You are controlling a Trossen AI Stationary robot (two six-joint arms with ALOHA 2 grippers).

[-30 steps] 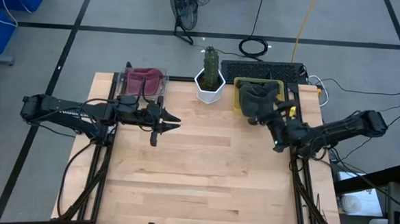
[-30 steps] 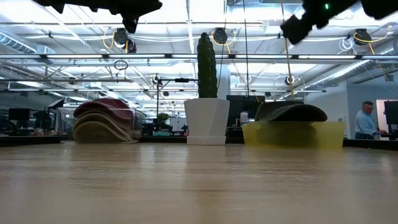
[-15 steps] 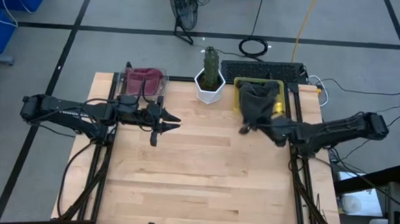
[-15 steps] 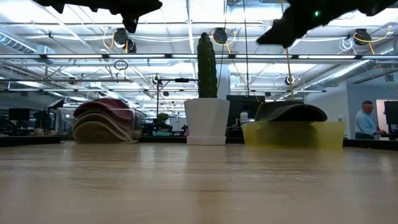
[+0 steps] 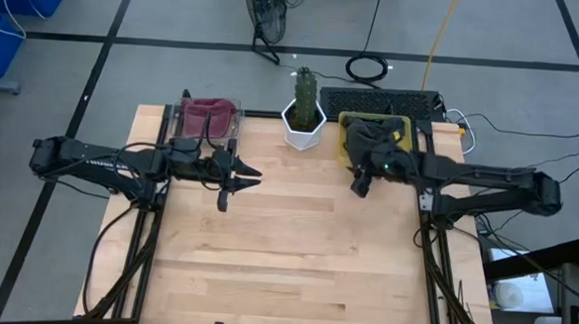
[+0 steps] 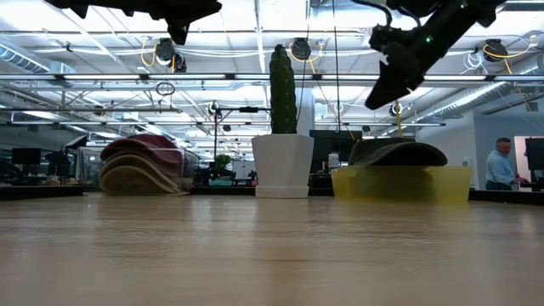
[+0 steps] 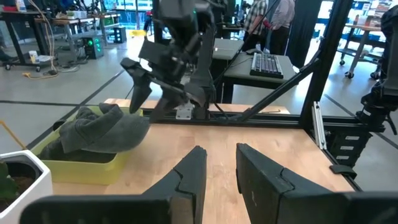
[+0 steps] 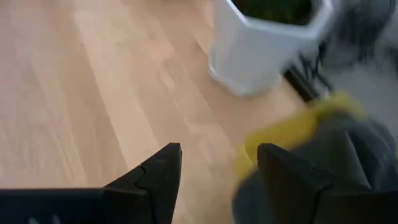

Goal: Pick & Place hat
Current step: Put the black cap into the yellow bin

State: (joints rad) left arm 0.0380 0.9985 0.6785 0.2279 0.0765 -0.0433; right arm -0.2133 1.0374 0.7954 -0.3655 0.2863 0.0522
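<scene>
Table (image 5: 295,252) of pale wood fills the overhead view, with a dark robot arm reaching in from each side. The right arm stretches far across toward the back edge, and its right gripper (image 5: 360,181) hangs in the air with its two dark fingers (image 8: 152,177) spread wide and nothing between them. Just behind that gripper, on the side toward the back edge, stands a yellow bin (image 5: 403,123), and the task's thing, a dark grey hat (image 5: 368,139), lies heaped in it with its crown above the rim. From table height, the right gripper (image 6: 382,85) shows above the bin — clear of the hat (image 6: 398,153), not touching it. Beside the bin, to the gripper's far left, a white pot (image 5: 302,126) holds a tall green cactus (image 6: 282,78). The left arm waits over the left half of the table, well apart from the right gripper; its left gripper (image 5: 231,182) hovers with fingers (image 7: 193,174) set to a narrow gap, holding nothing. Behind that gripper, at the back left corner, a clear tray (image 5: 182,127) holds a stack of maroon and tan hats (image 6: 143,163). Beyond the table — small in the level view — a person (image 6: 501,166) stands in the room at the far right.
</scene>
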